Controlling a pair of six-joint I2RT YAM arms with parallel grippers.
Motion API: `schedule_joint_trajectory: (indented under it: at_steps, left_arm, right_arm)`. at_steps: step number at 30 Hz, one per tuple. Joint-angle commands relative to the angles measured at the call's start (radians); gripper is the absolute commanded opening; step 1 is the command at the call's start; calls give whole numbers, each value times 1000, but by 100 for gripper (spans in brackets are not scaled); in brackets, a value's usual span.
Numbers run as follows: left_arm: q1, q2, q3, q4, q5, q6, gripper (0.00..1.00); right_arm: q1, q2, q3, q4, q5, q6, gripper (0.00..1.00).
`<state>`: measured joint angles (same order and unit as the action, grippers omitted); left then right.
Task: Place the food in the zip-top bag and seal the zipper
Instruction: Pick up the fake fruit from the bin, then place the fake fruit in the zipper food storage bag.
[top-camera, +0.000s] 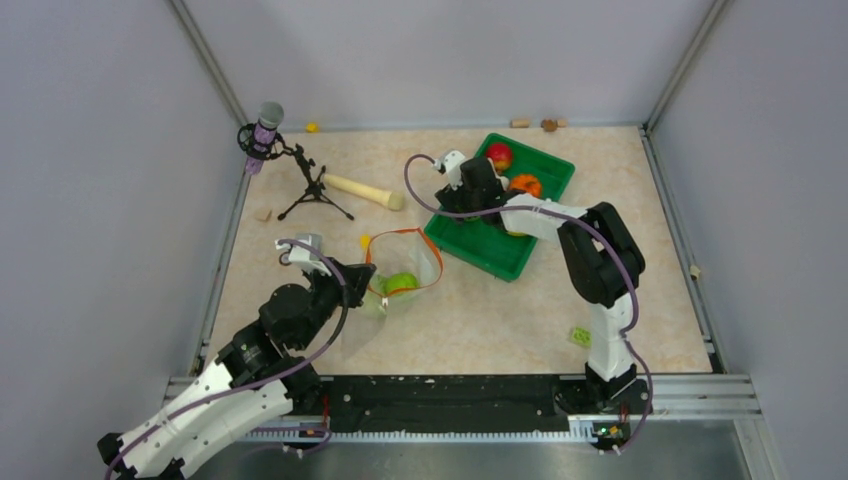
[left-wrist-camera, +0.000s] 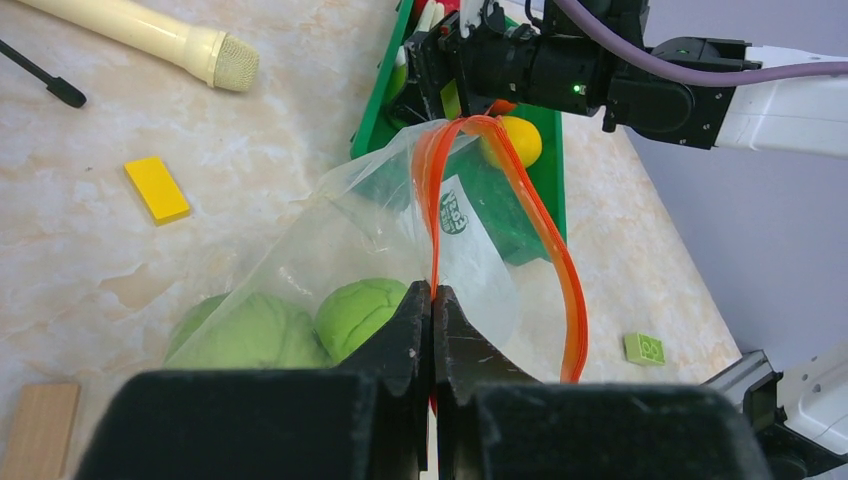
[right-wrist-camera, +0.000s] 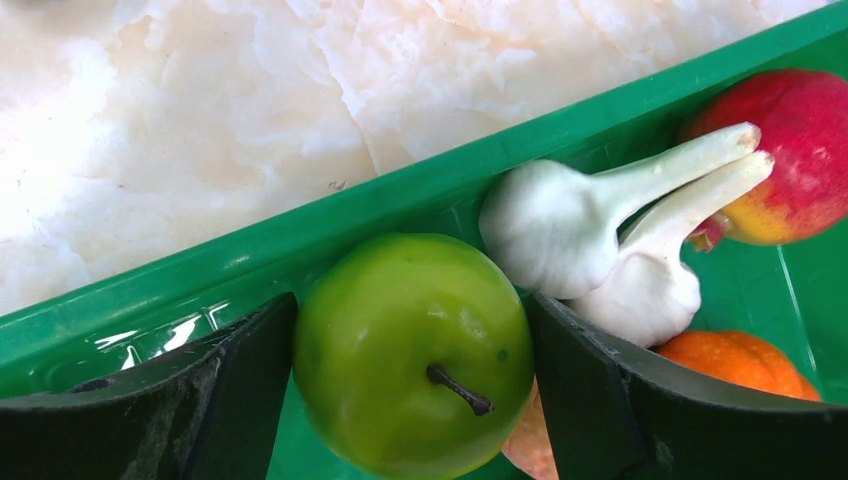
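The clear zip-top bag (top-camera: 405, 275) lies left of the green tray (top-camera: 480, 250), its mouth held up and gaping. My left gripper (left-wrist-camera: 433, 295) is shut on the orange-red zipper (left-wrist-camera: 560, 270) at the near rim. Two pale green cabbages (left-wrist-camera: 360, 310) lie inside the bag. My right gripper (right-wrist-camera: 412, 320) is down in the tray, its fingers pressed against both sides of a green apple (right-wrist-camera: 410, 350) that rests on the tray floor. Beside the apple lie white garlic (right-wrist-camera: 560, 225), a red-and-yellow pomegranate (right-wrist-camera: 800, 150) and an orange pumpkin (right-wrist-camera: 740, 360). A yellow lemon (left-wrist-camera: 520, 140) sits in the tray too.
A microphone on a small tripod (top-camera: 265, 130) stands at the back left, with a beige handheld microphone (top-camera: 365, 190) lying next to it. A yellow block (top-camera: 364, 240), a green block (top-camera: 580, 336) and a small wooden block (top-camera: 263, 213) lie loose on the table.
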<state>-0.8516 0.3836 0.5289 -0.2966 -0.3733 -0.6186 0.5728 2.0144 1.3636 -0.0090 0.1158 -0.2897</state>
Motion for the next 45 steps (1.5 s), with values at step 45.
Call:
schedule_joint_trajectory:
  at_steps: [45]
  left_arm:
    - [0, 9, 10, 51, 28, 2, 0]
  right_arm:
    - [414, -840, -475, 310, -342, 475, 45]
